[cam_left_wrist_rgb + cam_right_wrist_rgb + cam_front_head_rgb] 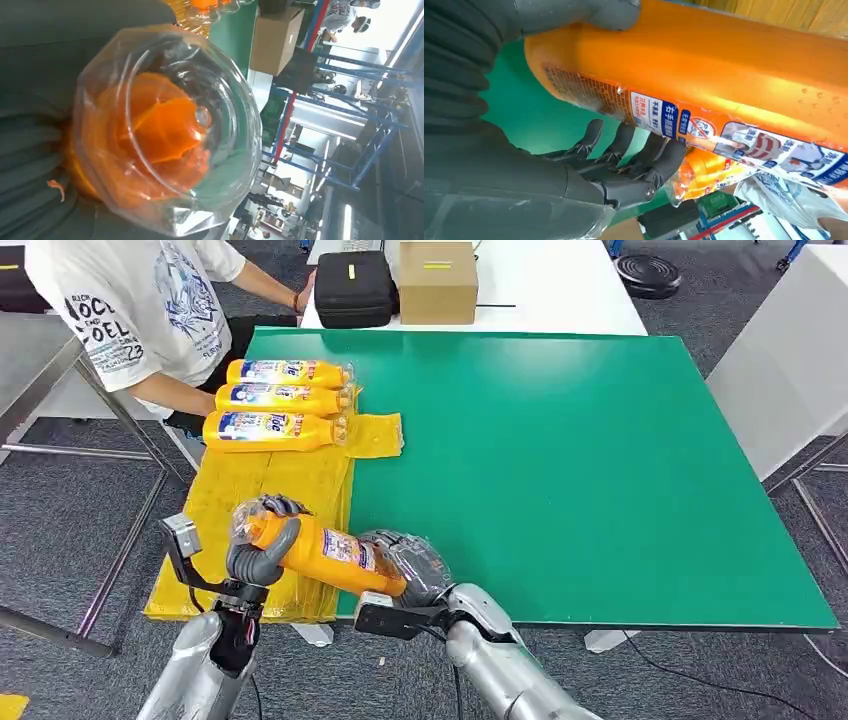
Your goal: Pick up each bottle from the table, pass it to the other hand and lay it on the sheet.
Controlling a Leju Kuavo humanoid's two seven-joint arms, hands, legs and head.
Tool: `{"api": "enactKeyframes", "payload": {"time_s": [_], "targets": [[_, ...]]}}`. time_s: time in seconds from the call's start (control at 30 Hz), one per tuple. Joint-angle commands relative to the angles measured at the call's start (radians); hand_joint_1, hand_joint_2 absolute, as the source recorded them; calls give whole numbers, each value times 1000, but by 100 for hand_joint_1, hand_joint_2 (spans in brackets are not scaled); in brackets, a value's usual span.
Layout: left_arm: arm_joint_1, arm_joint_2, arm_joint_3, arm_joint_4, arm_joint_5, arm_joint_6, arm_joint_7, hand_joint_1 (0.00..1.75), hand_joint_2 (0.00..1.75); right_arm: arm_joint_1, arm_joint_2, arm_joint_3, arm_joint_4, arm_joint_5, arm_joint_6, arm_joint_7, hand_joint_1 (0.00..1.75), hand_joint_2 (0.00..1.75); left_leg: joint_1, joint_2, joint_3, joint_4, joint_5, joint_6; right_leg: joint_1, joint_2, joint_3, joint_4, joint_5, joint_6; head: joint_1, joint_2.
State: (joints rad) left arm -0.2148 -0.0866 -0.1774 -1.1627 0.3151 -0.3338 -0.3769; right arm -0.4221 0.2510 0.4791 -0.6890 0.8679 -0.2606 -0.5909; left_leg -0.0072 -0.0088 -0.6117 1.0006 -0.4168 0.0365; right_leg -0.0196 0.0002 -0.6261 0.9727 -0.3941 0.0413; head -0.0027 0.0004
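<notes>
An orange bottle with a blue and white label hangs over the near left corner of the green table. My left hand grips its neck end, and the clear-wrapped cap looms close in the left wrist view. My right hand holds the base end. In the right wrist view its thumb lies on the bottle and its fingers reach round from the other side. Three more orange bottles lie side by side on the yellow sheet.
A person in a white shirt stands at the far left by the sheet. A black case and a cardboard box sit on the white table behind. A metal frame runs along the left.
</notes>
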Motion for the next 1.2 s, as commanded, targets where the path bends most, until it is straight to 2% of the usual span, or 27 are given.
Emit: {"api": "enactKeyframes", "payload": {"time_s": [0.03, 0.07, 0.3, 0.47, 0.57, 0.77, 1.03, 1.2], "targets": [[-5, 16, -27, -2, -18, 10, 14, 175, 175, 1, -9, -21, -99, -37, -27, -12, 0, 175, 1, 0, 3, 0, -2, -1, 1, 0, 3, 0, -2, -1, 0, 0], [-3, 17, -28, -6, -18, 9, 14, 175, 175, 3, -7, -23, -108, -39, -31, -11, 0, 0, 0, 1, 2, 0, -1, -1, 0, 0, 2, 0, -1, -1, 0, 0], [9, 21, -27, -23, -8, 0, 15, 175, 175, 17, -7, -42, -150, -75, -40, -18, 0, 0, 2, 1, 5, 0, -3, -2, 2, 0, 5, -1, -2, -2, 0, 0], [1, 20, -25, -19, 11, -8, 22, 175, 175, 30, -13, -58, -190, -136, -38, -66, 0, 0, 1, 0, 2, 0, -1, -1, 1, -1, 3, -1, -1, -1, 0, 0], [-12, 19, -23, -11, 23, -13, 25, 175, 175, 48, -24, -61, -251, -213, 27, -105, 0, 0, 1, -1, 2, 0, -1, -1, 1, -1, 3, -1, -1, -1, 0, 0], [-29, 15, 16, -28, 76, -10, 8, 175, 175, 81, -59, -54, -376, -340, 148, -107, 0, 0, 1, -1, 2, 0, -1, -1, 1, -2, 3, 0, -2, -1, 0, 0], [-32, -1, 33, -90, 138, -1, -10, 175, 175, 68, -72, -72, -360, -395, 148, -107, 0, 0, 1, -1, 3, 0, -1, -2, 1, -2, 3, 0, -2, -2, 0, 0], [-27, -13, 31, -173, 320, -12, -3, 175, 175, 64, -84, -89, -299, -428, 143, -107, 0, 0, 2, -1, 4, 1, -2, -2, 2, -2, 5, 0, -3, -2, 0, 0]]}}
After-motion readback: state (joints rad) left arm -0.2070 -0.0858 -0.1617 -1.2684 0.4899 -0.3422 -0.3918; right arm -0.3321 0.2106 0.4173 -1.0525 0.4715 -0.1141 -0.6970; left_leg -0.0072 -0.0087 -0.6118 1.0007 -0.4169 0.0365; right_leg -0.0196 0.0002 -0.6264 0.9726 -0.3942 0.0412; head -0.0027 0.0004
